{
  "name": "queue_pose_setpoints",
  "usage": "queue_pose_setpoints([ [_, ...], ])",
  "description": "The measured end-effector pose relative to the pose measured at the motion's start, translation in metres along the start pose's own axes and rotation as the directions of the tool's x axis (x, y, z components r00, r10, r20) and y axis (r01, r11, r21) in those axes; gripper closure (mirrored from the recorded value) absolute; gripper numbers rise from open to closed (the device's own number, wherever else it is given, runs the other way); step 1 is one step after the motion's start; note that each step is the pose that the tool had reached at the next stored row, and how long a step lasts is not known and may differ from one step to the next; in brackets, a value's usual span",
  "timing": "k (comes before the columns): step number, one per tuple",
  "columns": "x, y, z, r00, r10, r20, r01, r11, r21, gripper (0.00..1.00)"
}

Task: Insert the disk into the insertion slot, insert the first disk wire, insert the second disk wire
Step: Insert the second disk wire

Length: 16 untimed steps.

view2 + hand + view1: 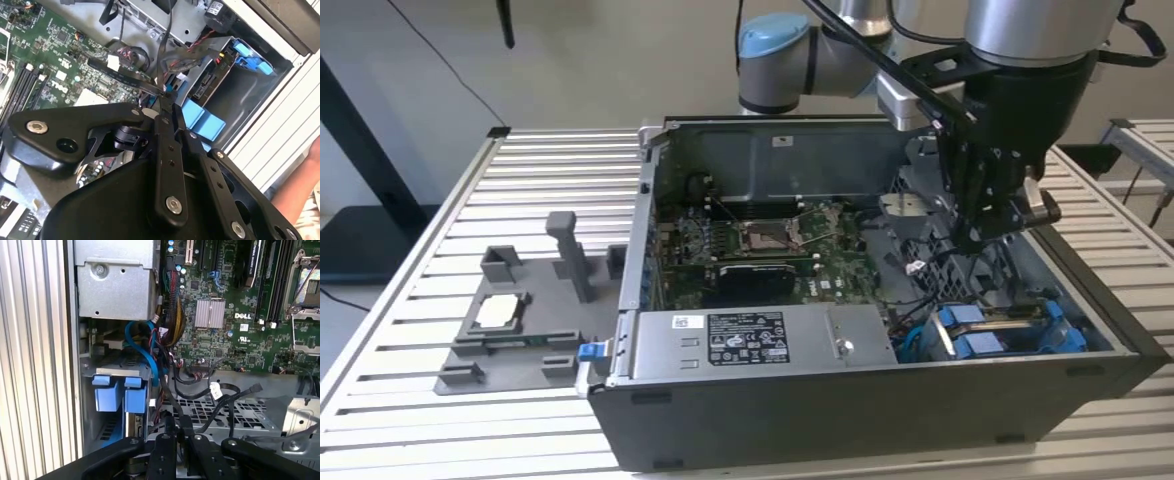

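Slatted desk (440,420) held open PC case (854,420). Disk (1001,330) sat in insertion slot (92,405); jaws clenched on black wire (167,60) nr cage. Wire step in hand; connector needs aligning w/ disk port.

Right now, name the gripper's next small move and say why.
Probably ease the gripper toward the disk's exposed end. The disk already sits in the insertion slot, while the gripper pinches a black wire whose end hangs short of the disk, apart from it.
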State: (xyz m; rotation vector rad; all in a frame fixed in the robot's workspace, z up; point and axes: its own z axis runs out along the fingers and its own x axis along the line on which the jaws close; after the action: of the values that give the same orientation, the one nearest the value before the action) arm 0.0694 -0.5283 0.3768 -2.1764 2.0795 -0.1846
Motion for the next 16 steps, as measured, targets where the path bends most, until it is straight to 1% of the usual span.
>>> queue_pose_setpoints([
  [3,0.0035,-0.0044,0.0014,1.0,0.0,0.0006,0.0,0.9999,-0.0136,0.84],
  [10,0.0117,-0.015,0.0057,1.0,0.0,0.0023,0.0,0.9986,-0.0527,0.84],
  [13,0.0146,-0.0186,0.008,1.0,0.001,0.0028,0.0,0.998,-0.0629,0.84],
  [16,0.0169,-0.0219,0.0104,1.0,0.001,0.0032,0.0,0.9975,-0.0702,0.84],
])
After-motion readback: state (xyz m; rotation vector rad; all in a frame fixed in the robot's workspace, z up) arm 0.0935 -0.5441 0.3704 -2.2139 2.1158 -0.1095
